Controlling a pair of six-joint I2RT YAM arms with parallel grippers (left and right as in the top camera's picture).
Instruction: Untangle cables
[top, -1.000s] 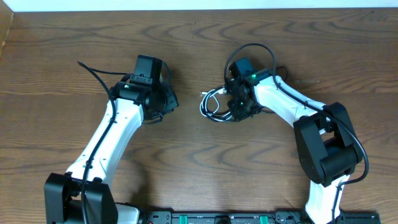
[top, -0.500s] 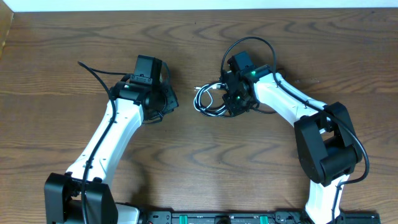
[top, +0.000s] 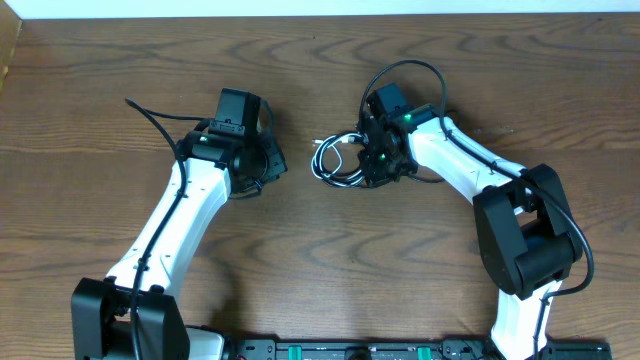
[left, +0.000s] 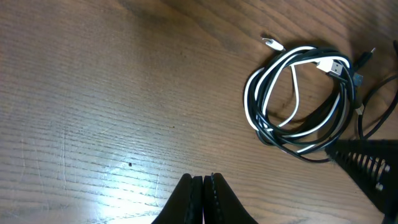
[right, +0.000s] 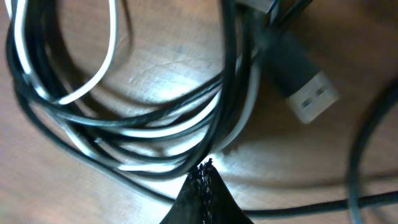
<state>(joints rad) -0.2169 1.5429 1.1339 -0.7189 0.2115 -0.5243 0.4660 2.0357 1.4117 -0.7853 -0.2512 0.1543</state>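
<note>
Progress: barely begun, every strand left to part | cables (left: 292, 134): one coil, counter (top: 320, 285) centre toward 1 o'clock | left end effector (left: 203, 179): pressed together, empty | right end effector (right: 205, 169): pressed together at coil's 3 o'clock edge

Wooden table (top: 300, 270) (dark grain); beyond, perhaps wall (top: 300, 7).

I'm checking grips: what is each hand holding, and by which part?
Left hand holds nothing. Right hand is shut, tips against the cables at the coil's edge; whether a strand is pinched cannot be told.
</note>
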